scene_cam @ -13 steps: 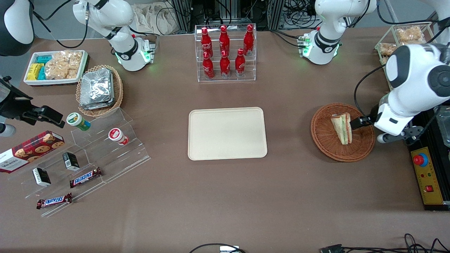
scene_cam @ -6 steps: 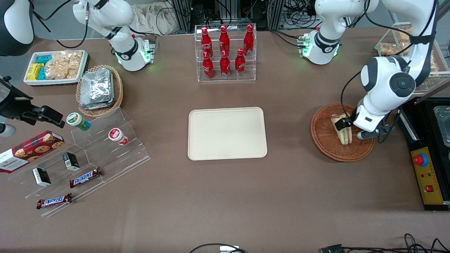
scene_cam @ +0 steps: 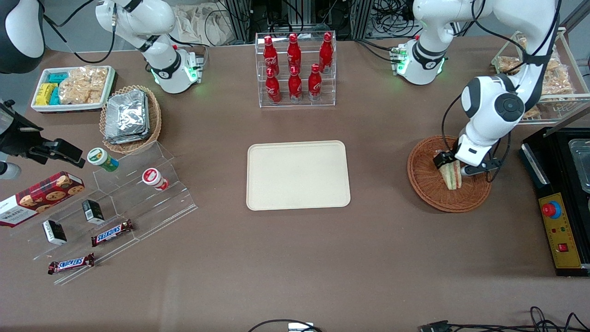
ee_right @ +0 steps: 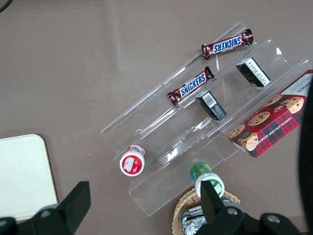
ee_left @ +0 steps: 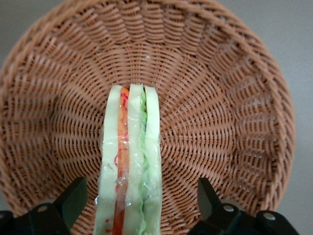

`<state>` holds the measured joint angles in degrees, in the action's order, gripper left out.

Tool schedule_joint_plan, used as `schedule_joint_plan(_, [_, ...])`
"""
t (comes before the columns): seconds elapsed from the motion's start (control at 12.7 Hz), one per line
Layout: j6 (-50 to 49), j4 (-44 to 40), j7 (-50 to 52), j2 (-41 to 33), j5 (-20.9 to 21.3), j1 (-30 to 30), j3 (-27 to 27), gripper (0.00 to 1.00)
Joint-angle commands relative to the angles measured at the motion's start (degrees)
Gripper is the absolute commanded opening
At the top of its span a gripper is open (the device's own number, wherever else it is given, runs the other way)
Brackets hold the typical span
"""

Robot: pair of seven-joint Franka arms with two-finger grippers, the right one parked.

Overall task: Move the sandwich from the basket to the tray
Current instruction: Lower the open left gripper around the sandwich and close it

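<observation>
Wrist view: gripper fingers apart, straddling layered wedge sandwich in round woven wicker basket. Smooth cream tray on brown tabletop.

The basket was reddish-brown weave; the sandwich white with orange and green layers — perhaps lettuce; the tray plain cream.

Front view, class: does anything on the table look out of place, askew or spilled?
Both Snickers bars lie on the clear tiered stand. The sandwich sits in the basket, between the open gripper fingers; the tray is bare. Nothing spilled.
</observation>
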<state>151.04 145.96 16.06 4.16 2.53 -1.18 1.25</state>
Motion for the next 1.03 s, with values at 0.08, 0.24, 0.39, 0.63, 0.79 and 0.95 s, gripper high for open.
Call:
schedule_joint_plan(0.08, [2.8, 0.9, -0.3, 1.4, 0.3, -0.2, 0.1, 0.94])
schedule_joint_plan(0.24, [3.4, 0.9, -0.5, 2.0, 0.5, -0.3, 0.1, 0.65])
schedule_joint_plan(0.39, [3.4, 0.8, -0.6, 2.2, 0.5, -0.2, 0.1, 0.32])
schedule_joint_plan(0.63, [3.3, 0.7, -0.7, 2.0, 0.5, -0.2, 0.1, 0.20])
schedule_joint_plan(0.79, [2.0, 0.5, -1.5, 0.4, 0.5, -0.3, 0.0, 0.20])
schedule_joint_plan(0.95, [-2.9, -0.8, -3.2, -2.6, 0.5, -0.2, -0.2, 0.20])
